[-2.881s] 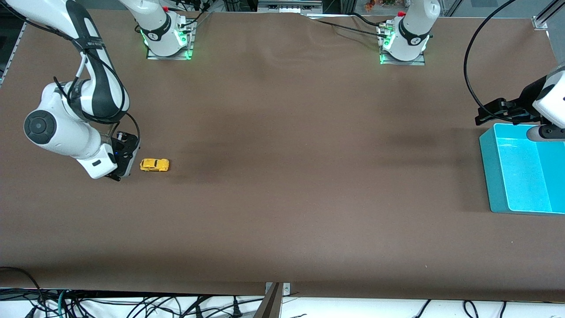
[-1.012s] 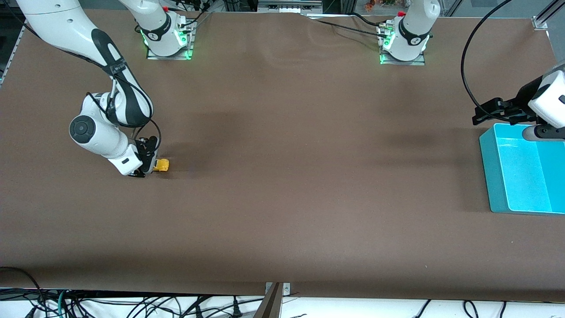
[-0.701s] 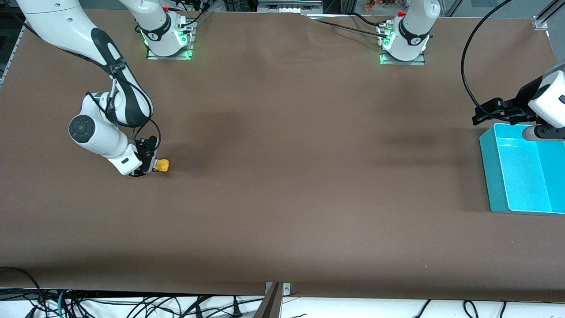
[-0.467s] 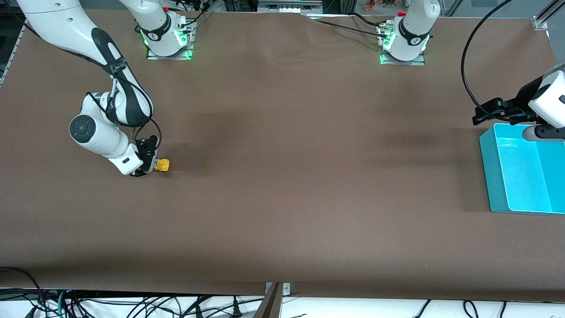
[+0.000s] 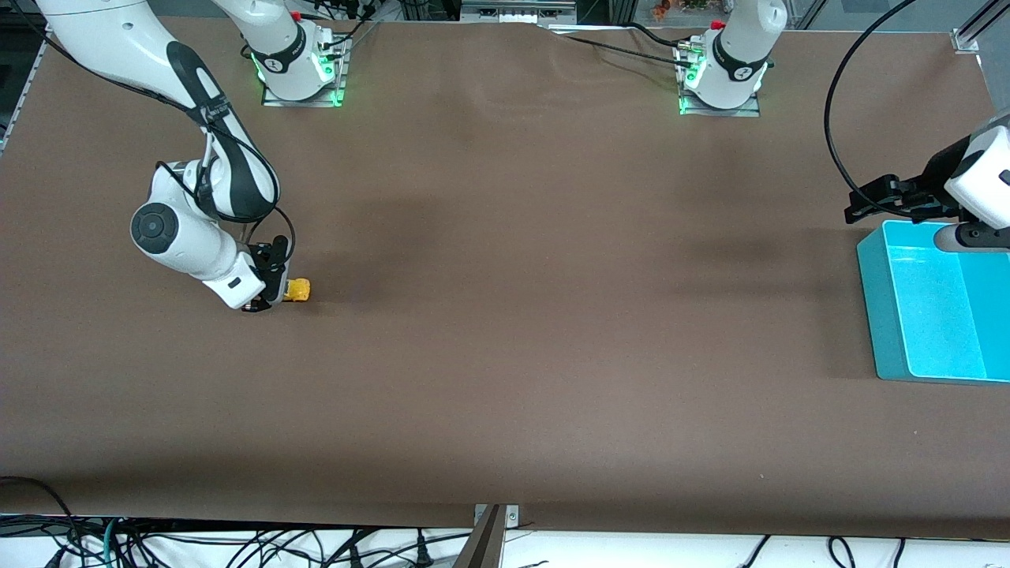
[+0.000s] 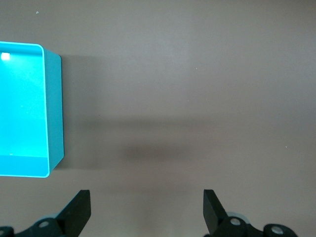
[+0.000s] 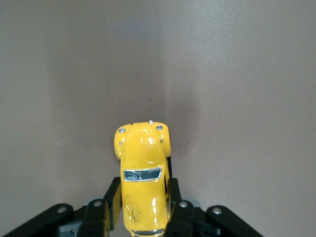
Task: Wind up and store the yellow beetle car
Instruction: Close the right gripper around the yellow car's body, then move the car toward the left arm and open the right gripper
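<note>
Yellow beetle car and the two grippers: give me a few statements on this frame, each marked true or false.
1. The right gripper is shut on the yellow beetle car. True.
2. The car lies inside the teal bin. False: it is on the brown table toward the right arm's end, and the bin stands at the left arm's end.
3. The left gripper is open and holds nothing. True.
4. The left gripper is over the car. False: it is by the bin, with bare table under it.
5. The bin has a toy in it. False: the part of it that shows is empty.
</note>
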{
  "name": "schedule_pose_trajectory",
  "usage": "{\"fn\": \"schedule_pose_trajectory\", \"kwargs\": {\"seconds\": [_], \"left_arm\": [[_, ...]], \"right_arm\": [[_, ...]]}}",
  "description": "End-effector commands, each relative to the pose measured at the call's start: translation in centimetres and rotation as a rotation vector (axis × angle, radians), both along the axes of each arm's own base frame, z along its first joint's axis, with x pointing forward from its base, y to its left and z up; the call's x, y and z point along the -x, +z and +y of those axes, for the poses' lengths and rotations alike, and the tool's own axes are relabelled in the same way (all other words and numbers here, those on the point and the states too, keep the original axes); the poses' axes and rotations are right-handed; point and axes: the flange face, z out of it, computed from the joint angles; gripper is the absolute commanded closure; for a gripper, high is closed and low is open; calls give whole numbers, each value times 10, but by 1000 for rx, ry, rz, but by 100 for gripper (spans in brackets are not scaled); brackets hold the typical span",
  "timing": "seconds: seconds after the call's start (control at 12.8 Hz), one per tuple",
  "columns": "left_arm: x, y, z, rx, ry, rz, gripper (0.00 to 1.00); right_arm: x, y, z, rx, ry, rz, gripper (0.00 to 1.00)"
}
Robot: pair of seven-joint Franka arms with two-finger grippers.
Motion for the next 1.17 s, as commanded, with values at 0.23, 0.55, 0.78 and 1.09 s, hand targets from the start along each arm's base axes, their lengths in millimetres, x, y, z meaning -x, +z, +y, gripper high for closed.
{"fn": "schedule_pose_trajectory", "kwargs": {"seconds": [0.23, 0.55, 0.78, 1.09], "left_arm": [[-4, 4, -1, 8, 9, -7, 0], [-4, 4, -1, 9, 8, -7, 0], [-4, 4, -1, 9, 6, -7, 0], [-4, 4, -1, 9, 8, -7, 0]], "right_arm": [[6, -13, -9, -3, 36, -19, 75], [4, -25, -36, -10, 42, -26, 74], [4, -25, -54, -10, 61, -28, 75], [8, -33, -99, -16, 88, -21, 75]]}}
